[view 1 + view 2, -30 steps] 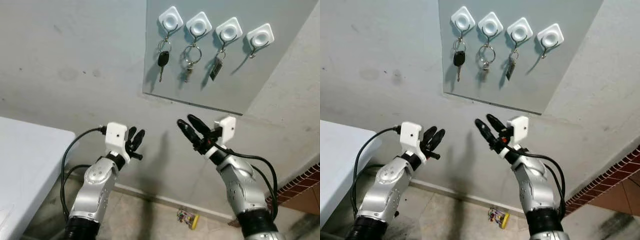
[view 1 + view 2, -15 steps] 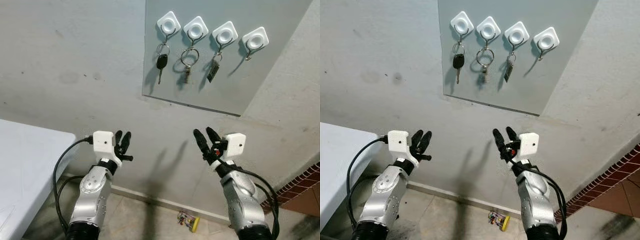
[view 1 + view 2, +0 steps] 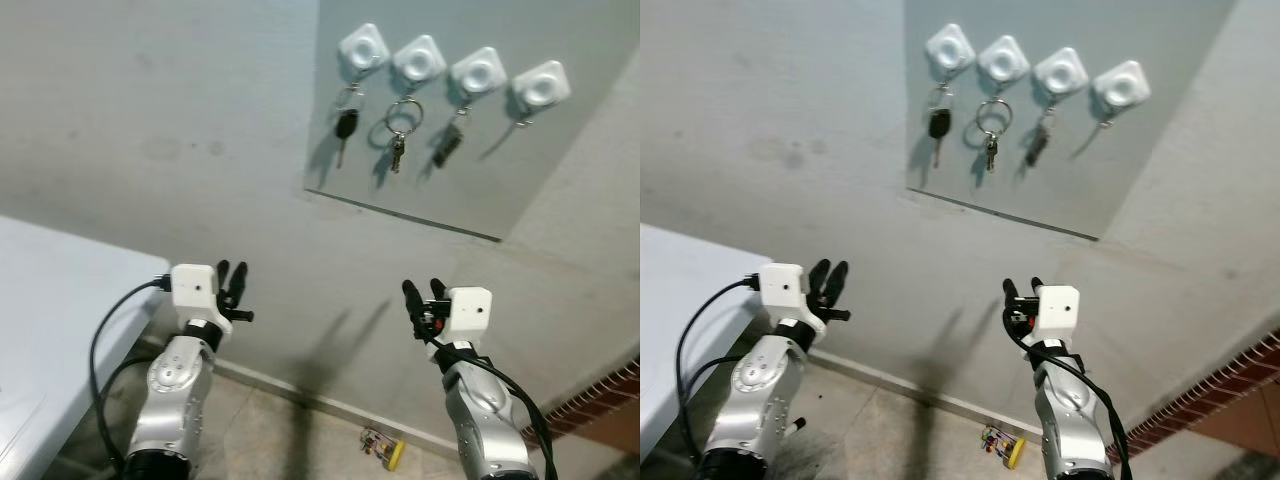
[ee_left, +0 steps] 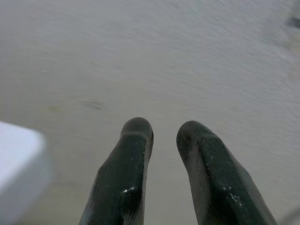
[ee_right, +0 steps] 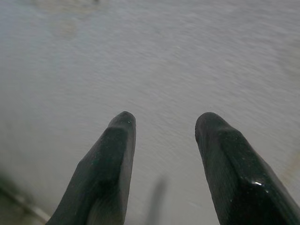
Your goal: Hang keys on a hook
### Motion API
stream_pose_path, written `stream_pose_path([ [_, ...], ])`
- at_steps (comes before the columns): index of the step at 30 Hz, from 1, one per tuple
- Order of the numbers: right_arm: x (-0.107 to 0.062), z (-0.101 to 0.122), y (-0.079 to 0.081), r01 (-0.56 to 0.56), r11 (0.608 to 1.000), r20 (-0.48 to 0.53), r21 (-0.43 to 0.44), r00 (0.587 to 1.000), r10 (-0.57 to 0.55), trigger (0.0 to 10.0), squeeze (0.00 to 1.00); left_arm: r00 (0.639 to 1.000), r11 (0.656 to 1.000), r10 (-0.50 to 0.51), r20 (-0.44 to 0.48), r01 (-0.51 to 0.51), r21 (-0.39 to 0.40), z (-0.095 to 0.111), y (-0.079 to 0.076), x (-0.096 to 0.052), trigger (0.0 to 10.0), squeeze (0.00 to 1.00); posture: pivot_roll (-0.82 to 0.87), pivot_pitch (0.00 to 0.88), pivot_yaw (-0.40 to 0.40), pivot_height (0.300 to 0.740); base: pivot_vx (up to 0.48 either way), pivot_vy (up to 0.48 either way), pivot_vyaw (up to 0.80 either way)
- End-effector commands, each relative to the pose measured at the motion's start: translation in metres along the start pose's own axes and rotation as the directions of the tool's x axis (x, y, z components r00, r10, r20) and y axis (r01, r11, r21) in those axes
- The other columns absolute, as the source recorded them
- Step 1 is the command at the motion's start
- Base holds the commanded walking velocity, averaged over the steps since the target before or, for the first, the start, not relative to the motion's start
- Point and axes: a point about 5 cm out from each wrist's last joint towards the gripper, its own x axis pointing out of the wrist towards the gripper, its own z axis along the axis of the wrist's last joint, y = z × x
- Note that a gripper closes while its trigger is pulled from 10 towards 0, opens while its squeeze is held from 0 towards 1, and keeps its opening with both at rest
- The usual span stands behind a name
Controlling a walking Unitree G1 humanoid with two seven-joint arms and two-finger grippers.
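Observation:
A grey panel on the wall carries a row of white hooks. A black car key hangs from the leftmost hook. A ring with small keys hangs from the second hook, and a key with a dark tag from the third. The rightmost hook is bare. My left gripper and right gripper are held up well below the panel. Both are open with nothing between their fingers, and both face the plain wall in the wrist views.
A white table stands at my left, close to the left arm. A small colourful object lies on the tiled floor at the foot of the wall. Red brick edging runs along the lower right.
The left gripper has moved further left at about the same height. The right gripper's fingers now point more upright. The camera has shifted, so the panel sits further right in the picture.

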Motion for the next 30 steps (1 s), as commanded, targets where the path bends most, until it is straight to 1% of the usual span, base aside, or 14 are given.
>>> stream_pose_path([
  [1,0.0014,0.0045,-0.0040,0.020,1.000,0.008,-0.017,1.000,-0.019,10.0,0.00,1.000,1.000,-0.009,0.013,0.009,-0.002,0.0041,-0.0031,0.0032,10.0,0.00,-0.04,0.001,-0.044,0.740,0.000,0.000,0.80],
  [7,0.0025,0.0061,-0.0024,0.019,1.000,0.006,-0.023,1.000,-0.019,10.0,0.00,1.000,1.000,-0.004,0.017,0.004,-0.010,0.0055,-0.0017,0.0054,10.0,0.00,-0.05,0.001,-0.045,0.740,0.000,0.000,0.80],
  [13,0.0030,0.0061,-0.0011,0.011,0.999,0.001,-0.035,1.000,-0.011,10.0,0.00,1.000,0.999,-0.018,0.021,0.019,-0.028,0.0060,-0.0046,0.0075,10.0,0.00,-0.05,0.000,-0.047,0.740,0.000,0.000,0.80],
  [20,0.0026,0.0071,-0.0070,0.017,0.999,-0.004,-0.044,1.000,-0.017,10.0,0.00,1.000,1.000,-0.020,0.021,0.020,-0.023,0.0067,-0.0061,0.0096,10.0,0.00,-0.06,0.000,-0.049,0.740,0.000,0.000,0.80],
  [27,0.0019,0.0074,-0.0080,0.010,0.999,-0.007,-0.052,1.000,-0.011,10.0,0.00,0.999,0.999,-0.029,0.042,0.030,-0.021,0.0099,-0.0075,0.0083,10.0,0.00,-0.05,0.000,-0.054,0.740,0.000,0.000,0.80],
  [30,0.0022,0.0101,-0.0065,0.000,0.998,0.003,-0.056,1.000,0.000,10.0,0.00,0.998,0.998,-0.042,0.056,0.044,-0.036,0.0118,-0.0081,0.0068,10.0,0.00,-0.05,0.000,-0.054,0.740,0.000,0.000,0.80],
])
